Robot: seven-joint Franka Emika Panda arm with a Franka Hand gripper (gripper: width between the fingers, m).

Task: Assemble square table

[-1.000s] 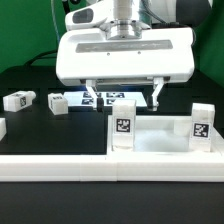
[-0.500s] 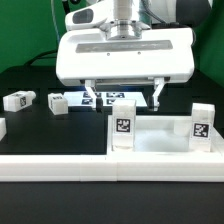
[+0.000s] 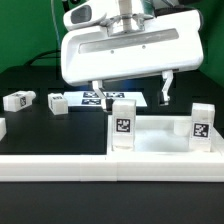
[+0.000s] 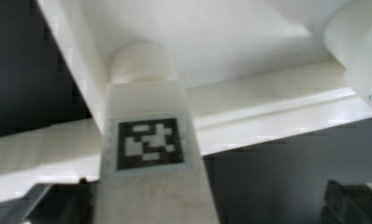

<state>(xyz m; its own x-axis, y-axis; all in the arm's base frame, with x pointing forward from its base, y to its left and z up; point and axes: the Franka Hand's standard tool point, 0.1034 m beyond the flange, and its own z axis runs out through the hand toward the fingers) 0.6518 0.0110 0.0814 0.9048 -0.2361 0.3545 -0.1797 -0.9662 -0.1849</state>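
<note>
Gripper [image 3: 131, 95], tilted, jaws spread wide and empty, hangs over a tagged leg [image 3: 122, 130] standing upright at a corner of the white top [image 3: 155, 150]. Second leg [image 3: 200, 122] stands at another corner. Two loose legs [image 3: 57, 103] lie close together, toward the exterior view's left.

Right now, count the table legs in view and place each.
4. In the exterior view: left upright leg and right upright leg stand on the square top; outer loose leg and inner loose leg lie on the black table, farther left. Others may be hidden.
</note>
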